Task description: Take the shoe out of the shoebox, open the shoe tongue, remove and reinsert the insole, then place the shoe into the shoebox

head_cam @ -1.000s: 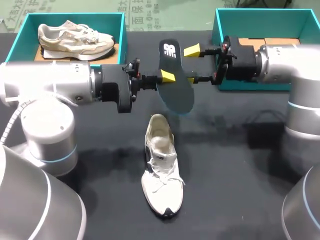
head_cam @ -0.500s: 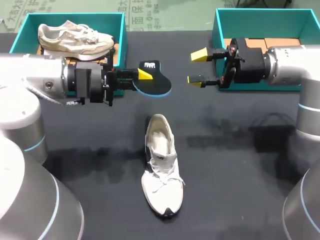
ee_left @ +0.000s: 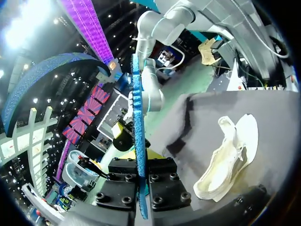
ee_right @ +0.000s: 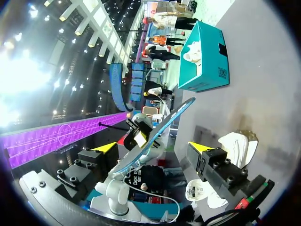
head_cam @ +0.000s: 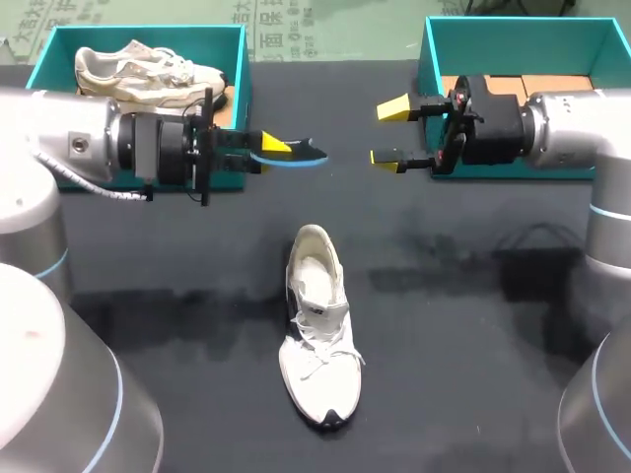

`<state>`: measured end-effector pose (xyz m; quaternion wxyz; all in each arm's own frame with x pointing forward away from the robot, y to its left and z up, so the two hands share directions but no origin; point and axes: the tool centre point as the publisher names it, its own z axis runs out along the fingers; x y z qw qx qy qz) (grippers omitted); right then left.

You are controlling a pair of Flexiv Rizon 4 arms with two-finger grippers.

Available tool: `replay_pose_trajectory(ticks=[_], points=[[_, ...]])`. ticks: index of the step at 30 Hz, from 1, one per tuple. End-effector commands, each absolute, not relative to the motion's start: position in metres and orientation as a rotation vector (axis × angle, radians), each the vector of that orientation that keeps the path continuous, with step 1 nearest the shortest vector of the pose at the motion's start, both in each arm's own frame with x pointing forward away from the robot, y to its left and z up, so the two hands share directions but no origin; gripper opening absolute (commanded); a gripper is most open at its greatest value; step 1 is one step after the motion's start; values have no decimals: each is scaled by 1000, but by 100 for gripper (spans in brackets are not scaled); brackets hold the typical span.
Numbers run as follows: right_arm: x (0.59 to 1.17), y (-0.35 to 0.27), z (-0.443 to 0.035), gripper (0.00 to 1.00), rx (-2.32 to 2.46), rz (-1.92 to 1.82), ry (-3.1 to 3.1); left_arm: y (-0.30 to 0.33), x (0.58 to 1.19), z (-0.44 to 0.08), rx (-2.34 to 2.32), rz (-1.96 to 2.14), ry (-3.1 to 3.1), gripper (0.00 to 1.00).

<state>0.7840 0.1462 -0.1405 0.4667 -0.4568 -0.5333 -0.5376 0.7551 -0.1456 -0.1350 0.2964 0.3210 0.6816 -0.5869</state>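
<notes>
Change: A second ago the thin dark insole with a blue underside (head_cam: 299, 156) hung between both arms over the middle of the black tabletop (head_cam: 473, 345). It has since passed wholly to the left gripper (head_cam: 268, 150), been carried left, and turned from flat to edge-on as seen from above.
Meaning for the task: In my judgement the removal and handover are complete. Reinsertion has not yet begun.
Left arm: It enters from the left and lies level above the tabletop, pointing right. Its fingers are closed on the middle of one side of the insole, and the left wrist view shows the blue edge running straight out between them.
Right arm: The right gripper (head_cam: 389, 131) has drawn back in front of the teal cardboard shoebox (head_cam: 434, 59) at the far right. Its fingers stand apart, holding nothing, and it points left, well apart from the insole.
Shoe: The white lace-up sneaker (head_cam: 315, 325) lies on the near middle of the tabletop with its toe nearest. No gripper touches it.
Other: A second teal box (head_cam: 148, 28) at the far left holds a beige sneaker (head_cam: 148, 71).
</notes>
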Motion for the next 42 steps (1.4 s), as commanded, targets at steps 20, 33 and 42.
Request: replay_pose_trajectory(ticks=[20, 33, 42], points=[[783, 146, -141, 100, -1123, -1319, -1309, -159, 753, -115, -395, -2277, 2226, 0], [783, 146, -141, 100, -1123, -1319, -1309, -147, 764, -103, -1115, -2719, 2308, 0], [783, 146, -141, 100, -1123, -1319, -1309, -155, 756, -96, -1463, -2785, 2293, 0]])
